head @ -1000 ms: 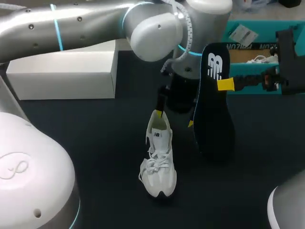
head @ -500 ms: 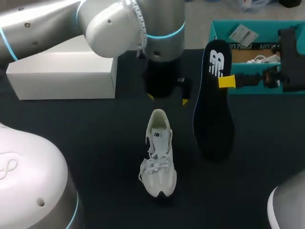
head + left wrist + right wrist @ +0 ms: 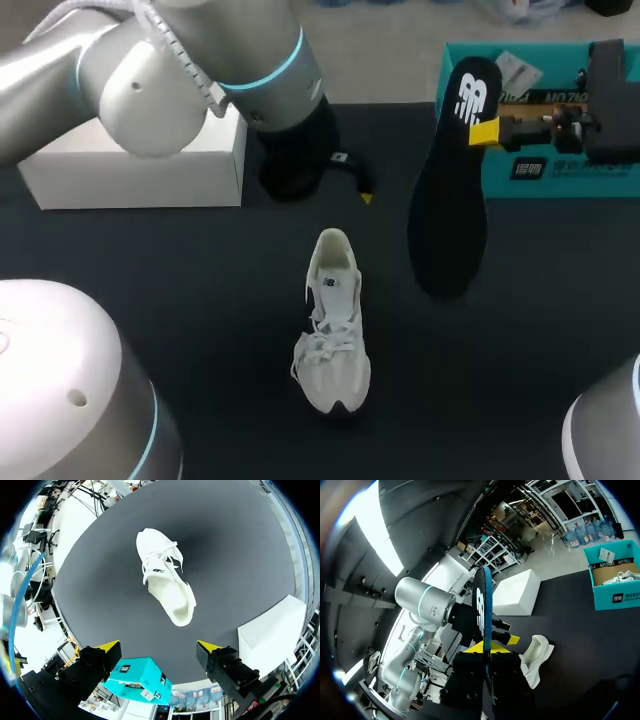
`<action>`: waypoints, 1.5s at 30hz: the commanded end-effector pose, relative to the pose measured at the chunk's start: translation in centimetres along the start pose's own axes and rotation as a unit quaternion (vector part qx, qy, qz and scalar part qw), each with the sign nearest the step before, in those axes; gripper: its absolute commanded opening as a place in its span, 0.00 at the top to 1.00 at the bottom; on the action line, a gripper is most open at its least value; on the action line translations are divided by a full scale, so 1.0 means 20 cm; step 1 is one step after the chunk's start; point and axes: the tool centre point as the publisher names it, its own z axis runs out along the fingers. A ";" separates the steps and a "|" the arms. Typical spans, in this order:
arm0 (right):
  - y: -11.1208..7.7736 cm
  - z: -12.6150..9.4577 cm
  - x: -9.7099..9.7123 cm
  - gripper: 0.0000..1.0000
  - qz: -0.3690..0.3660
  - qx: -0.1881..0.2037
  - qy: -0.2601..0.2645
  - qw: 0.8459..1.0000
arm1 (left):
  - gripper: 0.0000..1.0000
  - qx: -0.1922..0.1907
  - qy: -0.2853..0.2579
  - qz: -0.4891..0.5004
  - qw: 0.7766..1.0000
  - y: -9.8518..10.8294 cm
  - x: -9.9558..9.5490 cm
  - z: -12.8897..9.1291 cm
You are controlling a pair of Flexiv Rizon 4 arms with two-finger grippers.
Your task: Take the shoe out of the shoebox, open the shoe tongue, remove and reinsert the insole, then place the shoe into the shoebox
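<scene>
A white shoe (image 3: 335, 320) lies on the black table, toe toward the front, heel toward the back, also visible ahead of my left gripper (image 3: 159, 647) as the shoe (image 3: 165, 577). That gripper is open and empty, hovering behind the heel, apart from it. My left arm (image 3: 200, 70) comes in from the back left. A dark insole (image 3: 452, 195) with a white logo hangs upright to the right of the shoe. My right gripper (image 3: 483, 132) is shut on its upper part. In the right wrist view the insole (image 3: 484, 610) stands edge-on between the yellow fingertips (image 3: 507, 640).
The teal shoebox (image 3: 560, 170) stands at the back right with a second white shoe (image 3: 620, 576) inside. A white box lid (image 3: 130, 160) lies at the back left, close under my left arm. Bare black tabletop surrounds the shoe.
My left gripper has pulled back from the shoe's heel toward the back left. My right gripper has carried the insole slightly farther back. The shoe has not moved.
</scene>
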 end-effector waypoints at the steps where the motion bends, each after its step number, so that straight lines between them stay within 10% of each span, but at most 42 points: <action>1: 0.09 0.09 0.00 1.00 0.000 0.009 0.000 1.000 | 0.00 -0.050 -0.149 0.026 0.987 -0.03 0.04 0.00; 12: 0.09 0.09 0.00 1.00 0.000 0.009 0.000 1.000 | 0.00 -0.056 -0.168 0.003 0.984 -0.04 0.05 -0.01; 36: 0.32 0.17 -0.17 1.00 0.128 -0.045 0.022 0.991 | 0.00 -0.162 -0.453 -0.177 0.859 -0.02 0.08 -0.29; 45: 0.32 0.16 -0.17 1.00 0.123 -0.049 0.024 0.991 | 0.00 -0.155 -0.448 -0.161 0.866 0.00 0.06 -0.31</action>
